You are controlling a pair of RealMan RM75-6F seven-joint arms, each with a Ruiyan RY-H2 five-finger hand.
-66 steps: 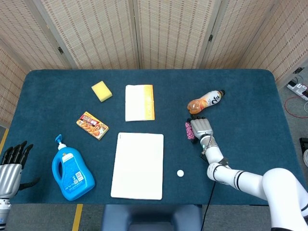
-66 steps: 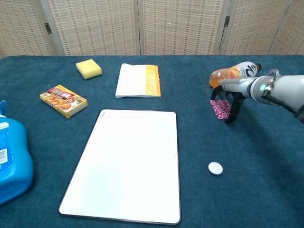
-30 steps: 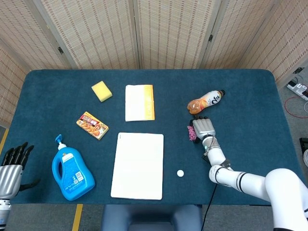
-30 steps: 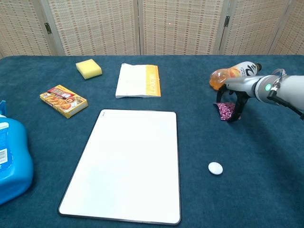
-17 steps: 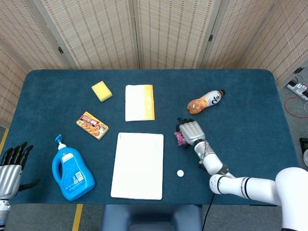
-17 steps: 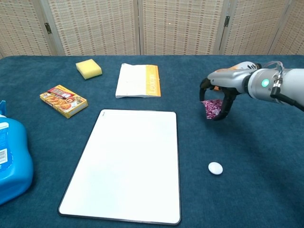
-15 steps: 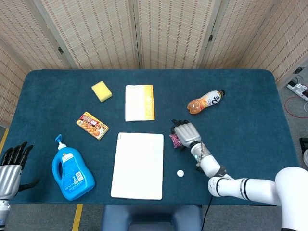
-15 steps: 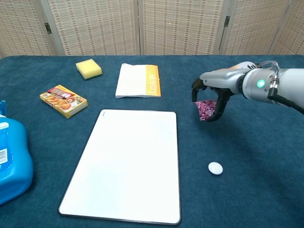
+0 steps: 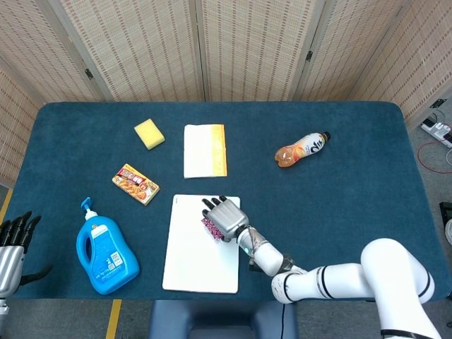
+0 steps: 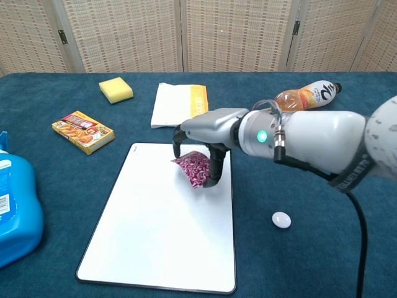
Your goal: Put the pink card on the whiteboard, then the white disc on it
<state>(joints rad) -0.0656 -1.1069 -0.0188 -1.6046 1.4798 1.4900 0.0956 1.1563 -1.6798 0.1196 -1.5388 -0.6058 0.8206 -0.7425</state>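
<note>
My right hand hovers over the upper middle of the whiteboard and grips the pink patterned card. In the chest view the pink card hangs tilted under the right hand, just above the whiteboard. The small white disc lies on the blue cloth to the right of the board; the head view hides it behind my right arm. At the lower left edge of the head view my left hand holds nothing, its fingers apart.
A blue detergent bottle lies left of the board. Behind it lie a snack box, a yellow sponge and a white and orange booklet. An orange drink bottle lies at the back right.
My right hand has carried the pink card leftward from beside the orange bottle to over the whiteboard. The disc and the left hand have stayed put.
</note>
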